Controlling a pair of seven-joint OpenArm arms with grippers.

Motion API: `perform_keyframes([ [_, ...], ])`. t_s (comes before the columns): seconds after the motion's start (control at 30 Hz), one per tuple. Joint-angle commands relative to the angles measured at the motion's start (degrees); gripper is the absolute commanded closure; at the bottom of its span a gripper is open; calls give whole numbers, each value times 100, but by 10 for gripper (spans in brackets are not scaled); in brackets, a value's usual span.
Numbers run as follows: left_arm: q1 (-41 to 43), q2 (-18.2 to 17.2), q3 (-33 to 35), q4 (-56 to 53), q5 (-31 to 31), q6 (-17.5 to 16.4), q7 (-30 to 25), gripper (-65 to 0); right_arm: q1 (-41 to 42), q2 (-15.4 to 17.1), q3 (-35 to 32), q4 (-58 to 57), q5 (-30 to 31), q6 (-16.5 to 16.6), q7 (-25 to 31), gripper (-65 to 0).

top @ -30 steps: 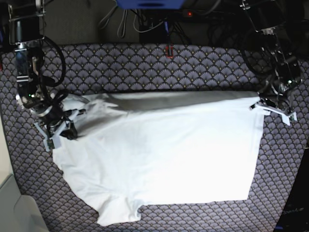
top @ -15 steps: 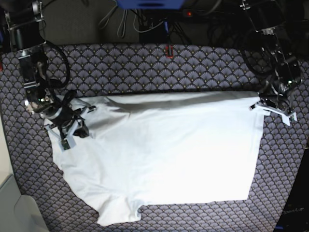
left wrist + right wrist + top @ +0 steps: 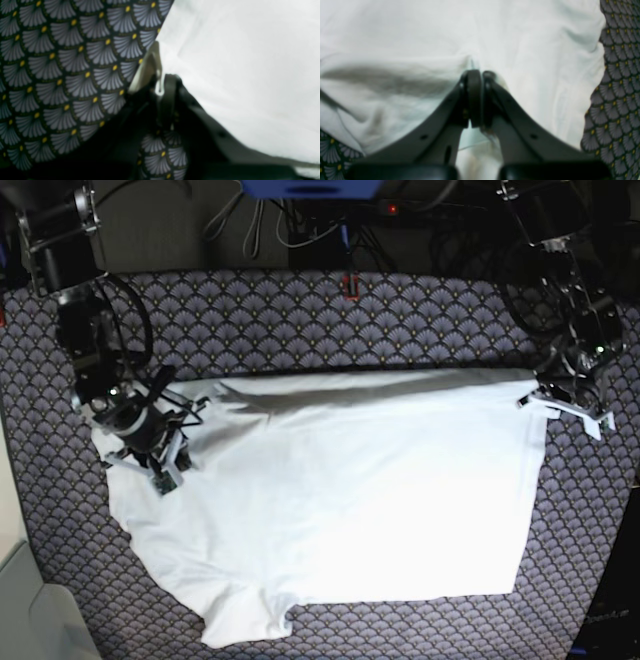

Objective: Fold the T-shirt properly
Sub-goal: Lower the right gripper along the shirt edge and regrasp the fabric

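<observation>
The right gripper (image 3: 477, 75), at about nine o'clock in the base view, has its dark jaws pressed together with a fold of the plain white, wrinkled, short-sleeved cloth T-shirt (image 3: 340, 500) pinched between them; the wrist view shows cloth bunching up around the tips and a thin edge of it trailing down between the fingers. The left gripper (image 3: 568, 408), near three o'clock, is likewise clamped shut on the shirt's corner, with a pale strip of hem caught at its tip in the wrist view. The T-shirt lies spread over the middle of the dark tablecloth with a grey fan-scale pattern and yellow dots (image 3: 300, 320), one sleeve pointing toward seven o'clock. Both wrist views are soft and blurred, and the gripper bodies hide the cloth directly beneath them. The shirt's twelve o'clock edge is shaded, so its layers there are hard to tell apart.
</observation>
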Motion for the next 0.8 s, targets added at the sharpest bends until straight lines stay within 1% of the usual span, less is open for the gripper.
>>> perform_keyframes([
  [0.0,-88,-79,-20,93,0,1,-108,-4,149,73,45,96,2,-13,146,0],
  [0.17,-88,-88,-20,93,0,1,-117,-4,255,65,45,79,2,-13,137,0],
  [0.3,-150,-88,-20,93,0,1,-117,-4,360,-41,45,-124,-7,-13,119,0],
  [0.5,-176,-97,-20,137,0,1,-117,-4,387,-41,45,-256,-7,-13,119,0],
  [0.63,-343,-106,-20,102,0,1,-73,-4,369,-41,45,-264,-7,-13,128,0],
  [0.7,-378,-97,50,93,0,1,-82,-4,369,-41,54,-264,2,-13,128,0],
  [0.77,-413,-115,270,102,0,1,-117,-4,369,-41,54,-264,2,-13,128,0],
])
